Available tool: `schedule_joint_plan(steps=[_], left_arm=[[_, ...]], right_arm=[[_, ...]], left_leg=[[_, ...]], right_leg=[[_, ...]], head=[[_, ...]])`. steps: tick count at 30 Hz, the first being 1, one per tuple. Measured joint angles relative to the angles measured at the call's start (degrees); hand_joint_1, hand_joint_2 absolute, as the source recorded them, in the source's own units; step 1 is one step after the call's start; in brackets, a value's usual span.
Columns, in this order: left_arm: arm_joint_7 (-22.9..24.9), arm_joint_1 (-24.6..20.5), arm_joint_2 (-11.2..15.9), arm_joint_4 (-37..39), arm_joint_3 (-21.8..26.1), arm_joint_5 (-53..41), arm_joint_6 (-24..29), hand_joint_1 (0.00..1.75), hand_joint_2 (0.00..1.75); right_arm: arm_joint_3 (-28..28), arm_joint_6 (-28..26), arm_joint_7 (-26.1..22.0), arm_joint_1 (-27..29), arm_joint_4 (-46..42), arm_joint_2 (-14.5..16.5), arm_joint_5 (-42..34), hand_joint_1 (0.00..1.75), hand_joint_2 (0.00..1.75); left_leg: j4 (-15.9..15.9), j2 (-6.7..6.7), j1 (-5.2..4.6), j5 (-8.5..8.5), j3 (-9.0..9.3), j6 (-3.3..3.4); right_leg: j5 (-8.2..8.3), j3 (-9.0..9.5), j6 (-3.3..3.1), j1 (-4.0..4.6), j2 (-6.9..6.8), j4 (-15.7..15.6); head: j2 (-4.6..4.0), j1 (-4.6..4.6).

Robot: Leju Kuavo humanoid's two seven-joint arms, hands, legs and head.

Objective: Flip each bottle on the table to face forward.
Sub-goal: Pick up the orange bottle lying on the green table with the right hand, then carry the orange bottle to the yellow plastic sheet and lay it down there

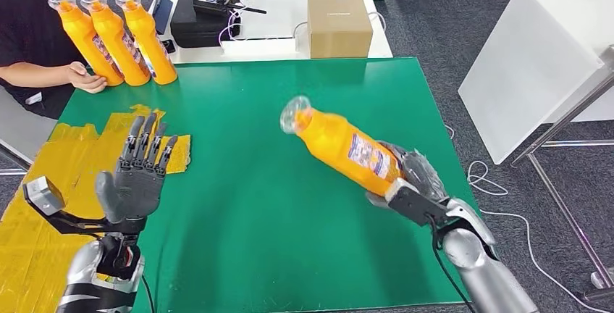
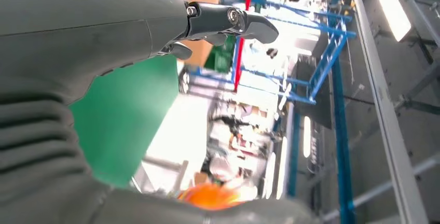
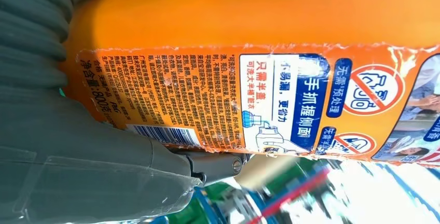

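The left hand (image 1: 137,172) is raised over the near left part of the green surface (image 1: 239,226), fingers straight and apart, holding nothing. The right hand (image 1: 409,179) is clamped on the base of an orange bottle (image 1: 344,146), which is lifted above the surface and tilted, its clear cap pointing up and to the left. In the right wrist view the label (image 3: 249,99) with barcode and small print faces the camera, so this looks like the back side. At the far left corner three bottles (image 1: 116,34) already stand in a row, and a person's hand (image 1: 87,77) touches them. It seems the task is mostly done, and this bottle remains to be turned and put down.
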Motion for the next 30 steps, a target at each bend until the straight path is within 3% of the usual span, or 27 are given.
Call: schedule_joint_plan(steps=[15,24,30], left_arm=[[1.0,-2.9,-3.8,-0.3,-8.6,-1.5,2.4,0.00,1.75],[1.1,-6.6,-5.3,1.8,-11.4,-1.9,4.0,0.00,1.75],[0.1,-6.9,-5.3,2.7,-10.8,-2.7,5.1,0.00,1.75]], right_arm=[[-0.1,-0.6,2.0,-11.2,11.8,17.3,1.0,1.75,1.75],[8.4,-0.2,2.9,-16.5,23.5,27.9,2.6,1.75,1.75],[12.4,-0.4,3.0,-18.1,28.0,31.2,2.8,1.75,1.75]], left_leg=[[0.0,-0.08,0.00,0.00,-0.10,0.00],[0.0,-0.11,0.02,0.03,-0.16,-0.05],[0.0,-0.09,0.02,0.04,-0.19,-0.06]], right_leg=[[0.00,-0.07,0.00,-0.01,-0.09,0.0],[-0.01,-0.18,-0.01,0.06,-0.09,0.1],[0.00,-0.18,-0.01,0.03,-0.09,0.1]], head=[[0.00,0.01],[0.00,0.02],[0.00,0.02]])
